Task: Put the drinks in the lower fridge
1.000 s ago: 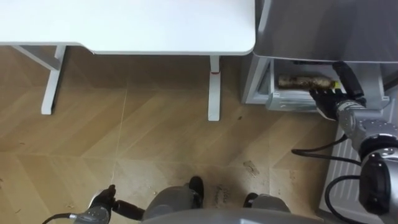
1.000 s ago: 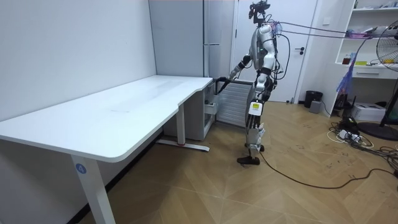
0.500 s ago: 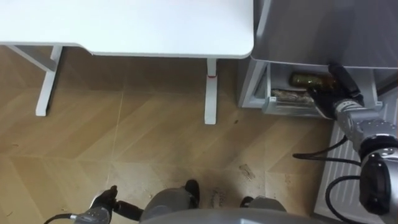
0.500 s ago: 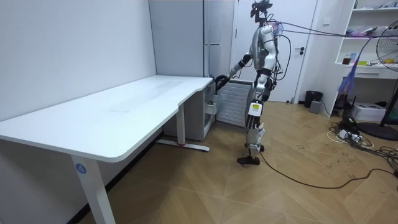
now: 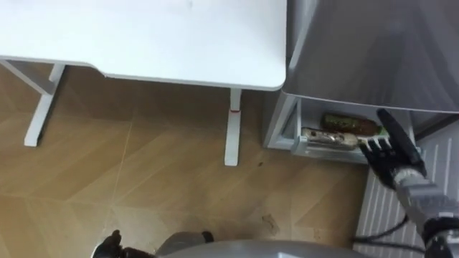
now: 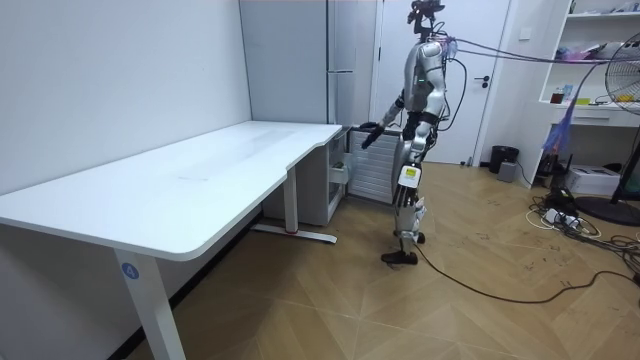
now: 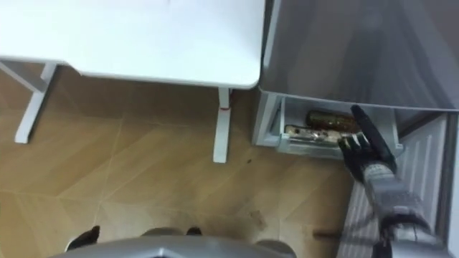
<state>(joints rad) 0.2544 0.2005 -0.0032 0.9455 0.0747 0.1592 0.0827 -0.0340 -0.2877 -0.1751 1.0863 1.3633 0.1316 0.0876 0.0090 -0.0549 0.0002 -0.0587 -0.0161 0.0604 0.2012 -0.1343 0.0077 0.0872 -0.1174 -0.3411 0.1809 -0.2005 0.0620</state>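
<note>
- Left eye view: the right hand hovers at the open drawer low in the fridge. Its fingers are straight and spread and hold nothing. I cannot tell whether the tips touch the drawer front.
- The drinks are down there: a dark bottle lies on its side in the drawer. A pale bottle lies just in front of it, also on its side.
- Handling, as I judge it: if full, they are fairly heavy. They look stiff and smooth, and lying like that they could roll. If they are glass, a knock could break them.
- The best hold is round the middle of the body, fingers wrapping from above, not at the neck.
- Labels: nothing on either bottle can be read, and no other writing is legible.
- The left hand sits low at the lower left, above the floor. It is open and holds nothing.
- Room view: the robot stands upright by the fridge, at the end of the white tabletop, with one arm reaching toward the drawer.
</note>
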